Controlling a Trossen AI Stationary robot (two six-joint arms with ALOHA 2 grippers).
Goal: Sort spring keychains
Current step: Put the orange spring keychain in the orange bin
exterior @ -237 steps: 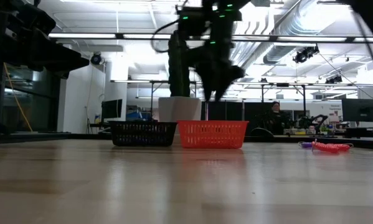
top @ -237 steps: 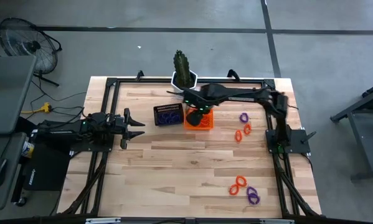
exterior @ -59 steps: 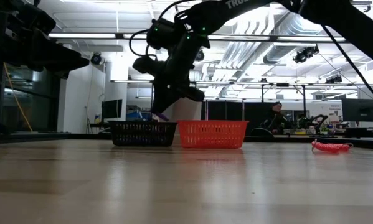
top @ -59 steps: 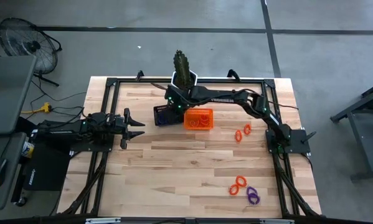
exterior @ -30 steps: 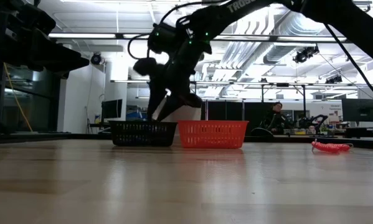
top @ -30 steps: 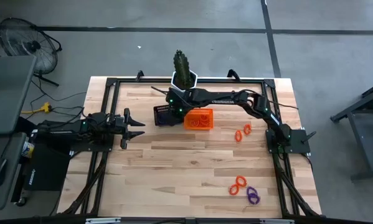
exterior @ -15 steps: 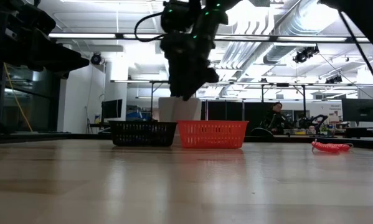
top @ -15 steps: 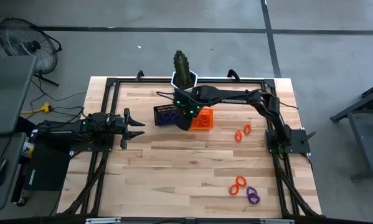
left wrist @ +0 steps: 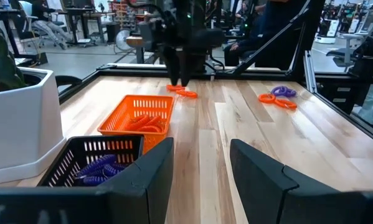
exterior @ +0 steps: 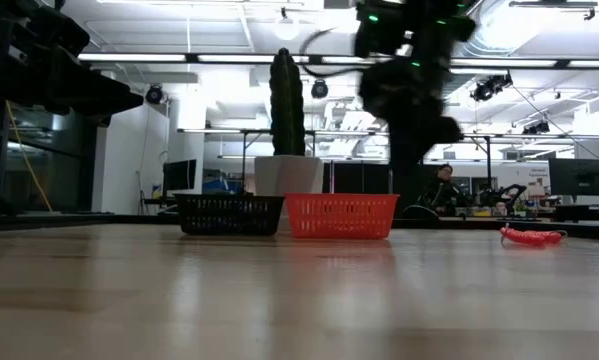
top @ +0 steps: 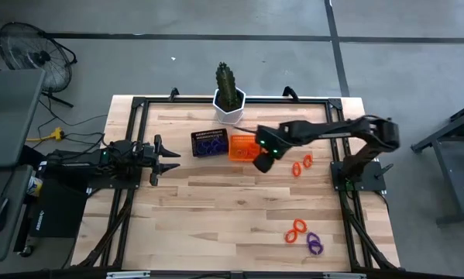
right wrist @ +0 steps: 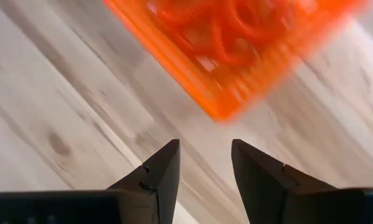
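Two orange spring keychains [top: 301, 163] lie on the table right of the orange mesh basket [top: 245, 147]; two orange ones [top: 296, 230] and two purple ones [top: 314, 244] lie near the table's near right corner. Purple coils fill the black mesh basket [top: 210, 143], orange coils the orange basket [right wrist: 248, 43]. My right gripper [top: 262, 162] hangs open and empty above the table at the orange basket's near right corner [right wrist: 203, 158]. My left gripper [top: 170, 160] waits open at the table's left side [left wrist: 202, 168].
A cactus in a white pot [top: 228, 97] stands behind the baskets at the far edge. A black frame rail [top: 131, 147] borders the table. Bare wood spreads across the table's middle and near left.
My right gripper has swung from over the black basket toward the table's right, past the orange basket, and now hangs near that basket's near right corner. The baskets and the loose keychains have stayed where they were, except a purple one that is gone from the table right of the orange basket.
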